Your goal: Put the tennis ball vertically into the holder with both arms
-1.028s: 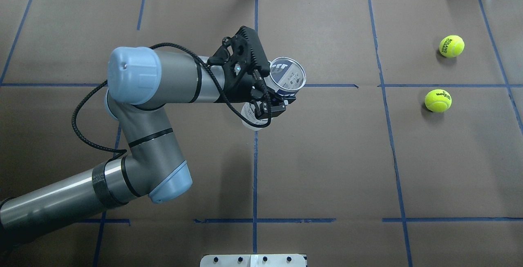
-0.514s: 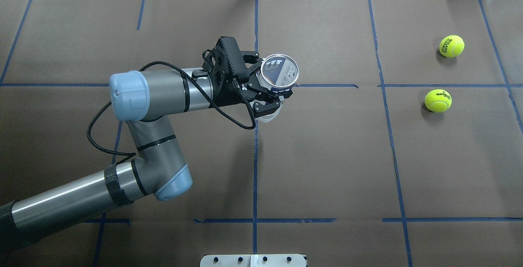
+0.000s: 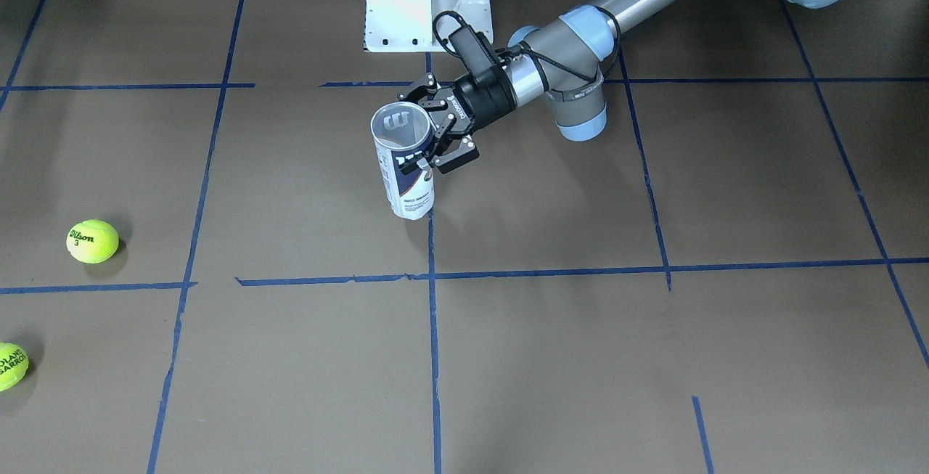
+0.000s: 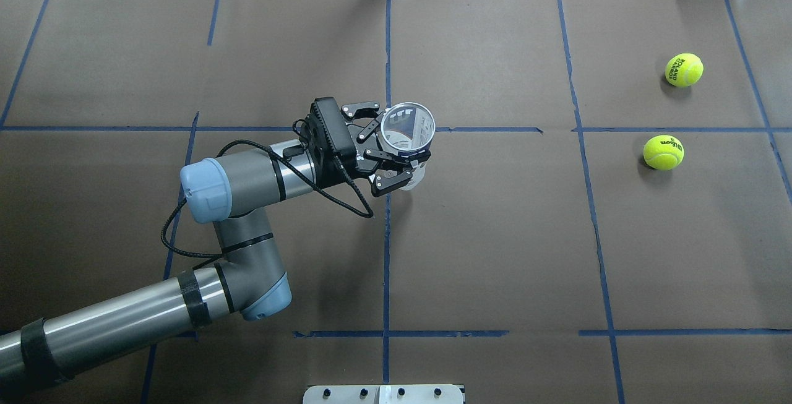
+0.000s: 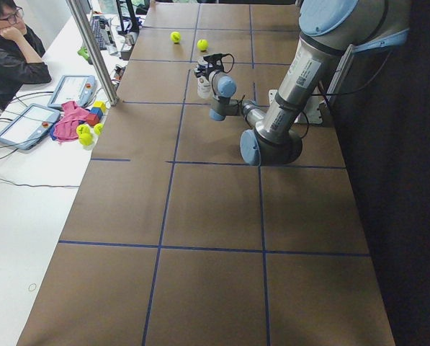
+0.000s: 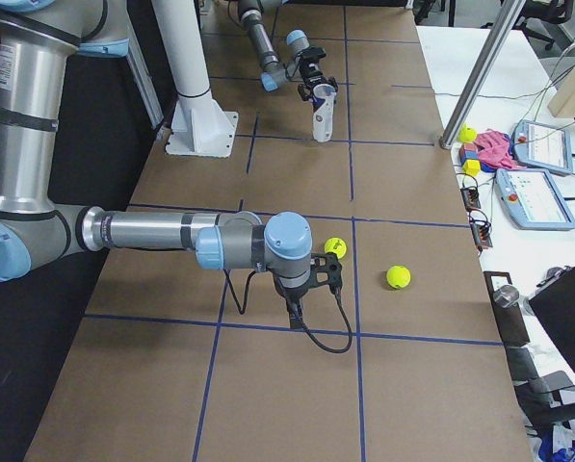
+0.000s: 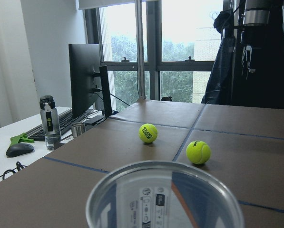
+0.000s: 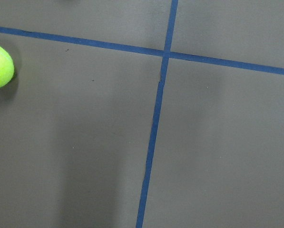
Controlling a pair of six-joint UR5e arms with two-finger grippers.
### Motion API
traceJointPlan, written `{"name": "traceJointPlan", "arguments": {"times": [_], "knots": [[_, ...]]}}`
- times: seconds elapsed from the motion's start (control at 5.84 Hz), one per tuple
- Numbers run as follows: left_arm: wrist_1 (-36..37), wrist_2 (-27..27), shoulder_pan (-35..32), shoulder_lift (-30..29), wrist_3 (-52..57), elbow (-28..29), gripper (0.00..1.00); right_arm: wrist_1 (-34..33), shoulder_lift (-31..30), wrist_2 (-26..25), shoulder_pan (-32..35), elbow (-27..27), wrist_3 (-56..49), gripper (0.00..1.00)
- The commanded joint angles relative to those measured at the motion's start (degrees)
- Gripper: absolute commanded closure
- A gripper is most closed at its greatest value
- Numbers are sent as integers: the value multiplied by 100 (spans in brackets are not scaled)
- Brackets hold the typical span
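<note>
Two balls (image 4: 684,70) (image 4: 663,152) loose; left gripper (image 4: 395,143) clamps holder (image 3: 410,187); right gripper (image 6: 327,272) only in right-side view, open and empty

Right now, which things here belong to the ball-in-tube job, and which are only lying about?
For the job: holder, gripped by the left claw; Wilson ball; Roland Garros ball.
Lying about: coloured blocks; pink cloth; water bottle.
</note>
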Motion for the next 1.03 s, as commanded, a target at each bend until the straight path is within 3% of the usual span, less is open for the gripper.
{"name": "traceJointPlan", "arguments": {"times": [0.0,0.86], "knots": [[-246,31,0,7,5,243,33,4,0,0,0,11,0,0],[-247,346,8,25,-12,375,27,4,0,0,0,3,0,0]]}}
